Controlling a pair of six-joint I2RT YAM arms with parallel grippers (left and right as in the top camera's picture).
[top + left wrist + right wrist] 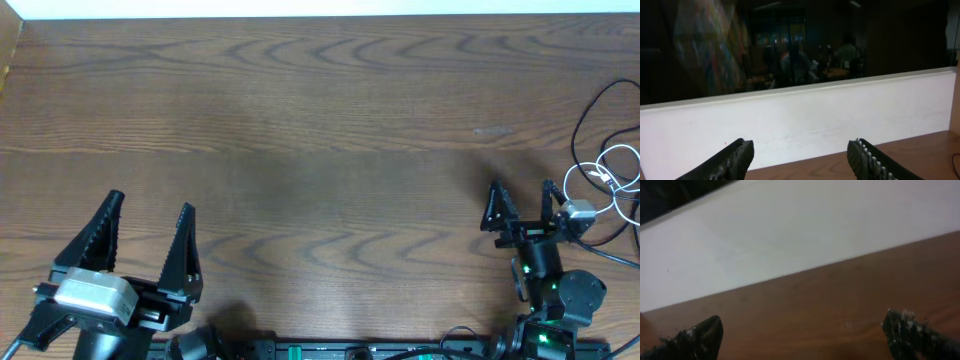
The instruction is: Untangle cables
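The cables lie at the table's right edge in the overhead view: a thin black cable [590, 110] loops down from the far right, and a white cable [610, 165] coils beside it, crossing it. My right gripper [520, 200] is open and empty, just left of the cables. My left gripper [148, 222] is open and empty at the near left, far from them. In the left wrist view my left gripper's open fingers [800, 155] frame a white wall. In the right wrist view my right gripper's open fingertips [802, 330] frame bare table; no cable shows there.
The wooden table [320, 150] spans the overhead view, with a white wall along its far edge [790, 235]. The arm bases and their thick black wires [400, 348] sit along the near edge.
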